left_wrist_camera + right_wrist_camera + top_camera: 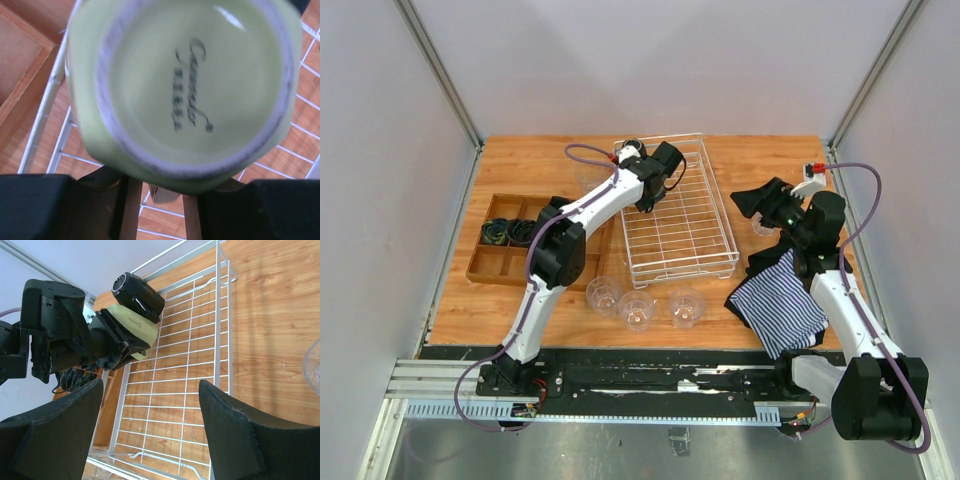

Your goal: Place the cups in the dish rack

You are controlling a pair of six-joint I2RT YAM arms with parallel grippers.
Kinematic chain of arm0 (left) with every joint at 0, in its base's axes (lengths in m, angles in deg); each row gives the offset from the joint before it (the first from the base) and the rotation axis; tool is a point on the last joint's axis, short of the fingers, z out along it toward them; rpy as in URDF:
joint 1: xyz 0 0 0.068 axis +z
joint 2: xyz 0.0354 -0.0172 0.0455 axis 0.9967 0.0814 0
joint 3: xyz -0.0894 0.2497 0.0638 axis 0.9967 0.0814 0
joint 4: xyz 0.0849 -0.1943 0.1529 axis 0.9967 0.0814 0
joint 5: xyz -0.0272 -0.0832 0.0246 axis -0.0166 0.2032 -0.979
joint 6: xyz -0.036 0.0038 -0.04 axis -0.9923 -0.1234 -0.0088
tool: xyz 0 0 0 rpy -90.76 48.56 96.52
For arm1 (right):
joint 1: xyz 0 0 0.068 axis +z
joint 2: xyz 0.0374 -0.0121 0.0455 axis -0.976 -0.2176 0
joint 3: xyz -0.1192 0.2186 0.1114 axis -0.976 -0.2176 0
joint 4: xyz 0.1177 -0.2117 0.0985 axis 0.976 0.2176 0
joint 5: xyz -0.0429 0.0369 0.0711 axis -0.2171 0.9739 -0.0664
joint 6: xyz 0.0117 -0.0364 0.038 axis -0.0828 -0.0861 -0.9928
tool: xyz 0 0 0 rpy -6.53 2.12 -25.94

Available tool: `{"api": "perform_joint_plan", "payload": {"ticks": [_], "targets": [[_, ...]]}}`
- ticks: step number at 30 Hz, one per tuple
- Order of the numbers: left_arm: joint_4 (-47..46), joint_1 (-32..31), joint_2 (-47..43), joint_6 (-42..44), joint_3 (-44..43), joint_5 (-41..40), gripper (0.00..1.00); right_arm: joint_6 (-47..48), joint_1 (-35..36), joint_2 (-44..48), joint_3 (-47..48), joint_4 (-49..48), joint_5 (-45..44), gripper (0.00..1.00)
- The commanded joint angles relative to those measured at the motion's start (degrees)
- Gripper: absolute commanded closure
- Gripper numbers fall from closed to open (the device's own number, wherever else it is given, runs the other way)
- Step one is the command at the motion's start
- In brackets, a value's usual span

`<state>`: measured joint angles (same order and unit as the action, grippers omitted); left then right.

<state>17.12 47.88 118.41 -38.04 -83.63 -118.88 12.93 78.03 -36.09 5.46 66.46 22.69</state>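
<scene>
Placing: the left gripper (pixel 667 166) brackets the inverted yellow-green mug (pixel 190 85) at the far-left corner of the dish rack (pixel 682 268). Clamped or slack, I cannot tell. The right gripper (pixel 150 390) gapes, empty. Next: release squarely, retreat upward.

White arms (pixel 605 200), black joints (pixel 560 252), purple braided cables (pixel 585 147).

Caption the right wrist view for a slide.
Left gripper holds the mug over the rack; right gripper open.
</scene>
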Motion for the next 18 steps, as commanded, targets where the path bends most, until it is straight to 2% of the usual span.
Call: {"api": "perform_joint_plan", "payload": {"ticks": [1, 3, 10, 14, 18], "targets": [[-1.8, 0.3, 0.9, 0.0, -2.0, -0.4, 0.59, 1.3, -1.0, -0.3, 1.4, -0.8, 1.0, 0.22], [-1.8, 0.3, 0.8, 0.0, -1.9, -0.1, 0.54, 1.4, -1.0, -0.5, 1.5, -0.8, 1.0, 0.22], [-2.4, 0.2, -2.2, 0.0, 0.0, 0.9, 0.50, 3.5, -0.8, -2.1, 2.6, 0.2, 2.7, 0.23], [-5.5, 0.2, -8.9, 0.2, 6.6, 0.6, 0.49, 6.6, 1.4, -4.0, 4.5, 2.1, 2.5, 0.23], [-9.2, 0.3, -17.4, -0.1, 15.9, 0.2, 0.45, 10.4, 6.8, -6.5, 7.1, 3.8, -0.6, 0.23]]}}
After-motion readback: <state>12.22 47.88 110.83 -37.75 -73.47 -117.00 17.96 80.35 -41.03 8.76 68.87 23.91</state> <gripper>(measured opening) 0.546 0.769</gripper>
